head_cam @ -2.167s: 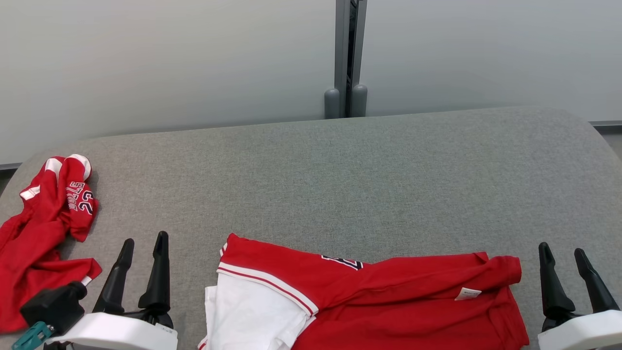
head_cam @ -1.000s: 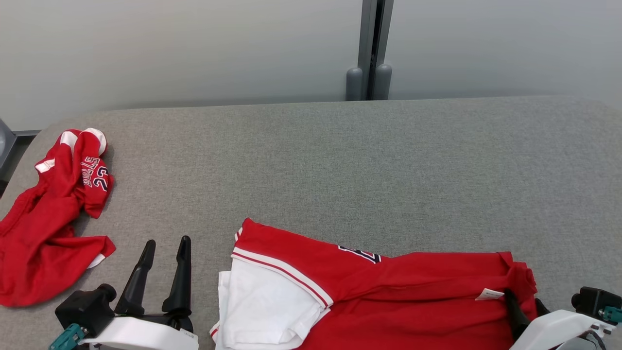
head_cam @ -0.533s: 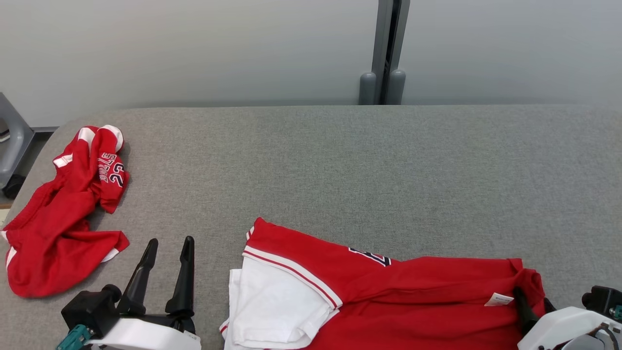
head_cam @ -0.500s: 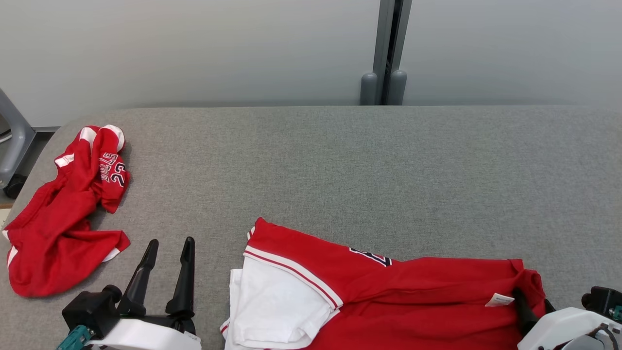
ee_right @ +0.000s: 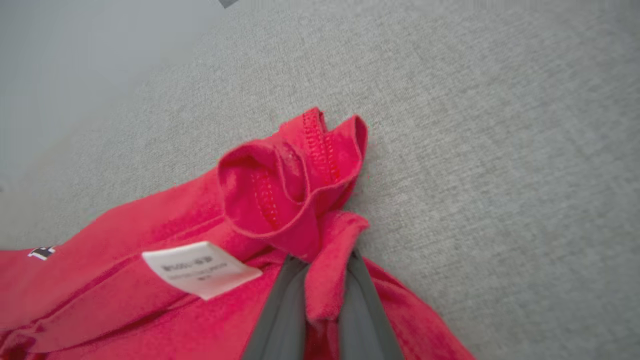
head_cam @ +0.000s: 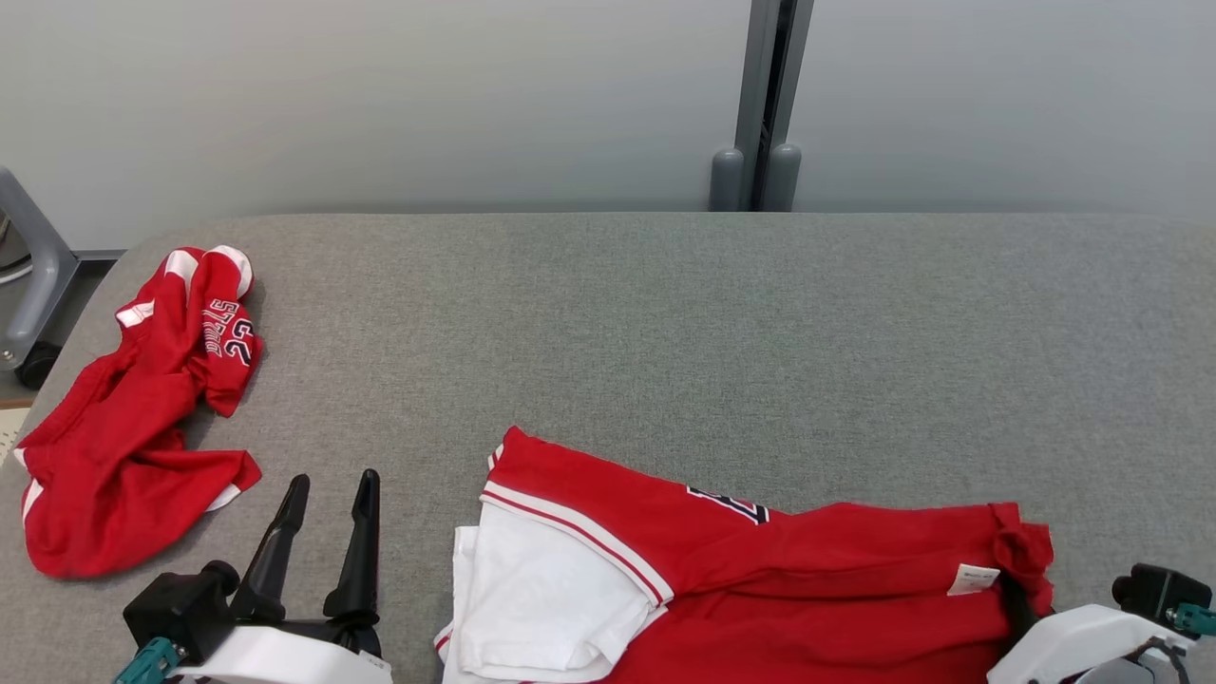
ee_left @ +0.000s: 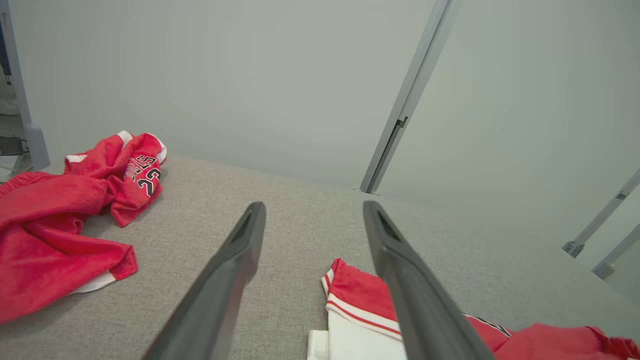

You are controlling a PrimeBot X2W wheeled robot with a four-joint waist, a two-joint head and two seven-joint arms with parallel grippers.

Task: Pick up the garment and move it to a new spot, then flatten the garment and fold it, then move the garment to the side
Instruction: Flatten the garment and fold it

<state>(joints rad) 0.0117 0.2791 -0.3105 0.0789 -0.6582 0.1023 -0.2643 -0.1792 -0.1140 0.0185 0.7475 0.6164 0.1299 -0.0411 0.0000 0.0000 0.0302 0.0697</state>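
Observation:
The garment [head_cam: 760,570], red with a white panel and a white label, lies partly folded at the near edge of the grey table [head_cam: 665,323]. My right gripper [head_cam: 1013,587] sits at its right corner, shut on a bunched fold of the red cloth. In the right wrist view the two fingers [ee_right: 282,310] pinch that fold of the garment [ee_right: 150,295], just right of the label. My left gripper [head_cam: 332,481] is open, resting left of the garment and apart from it. In the left wrist view, open jaws of the left gripper [ee_left: 314,205] frame the garment's [ee_left: 350,290] left corner.
A second red garment [head_cam: 123,427] with dark lettering lies crumpled at the table's left end, also in the left wrist view [ee_left: 50,215]. A grey wall with a vertical post [head_cam: 760,104] stands behind the table. A grey frame [head_cam: 28,266] stands past the left edge.
My right gripper has closed on the garment's right corner, and the cloth there has bunched up. The head camera has shifted slightly. The left gripper stays open in place.

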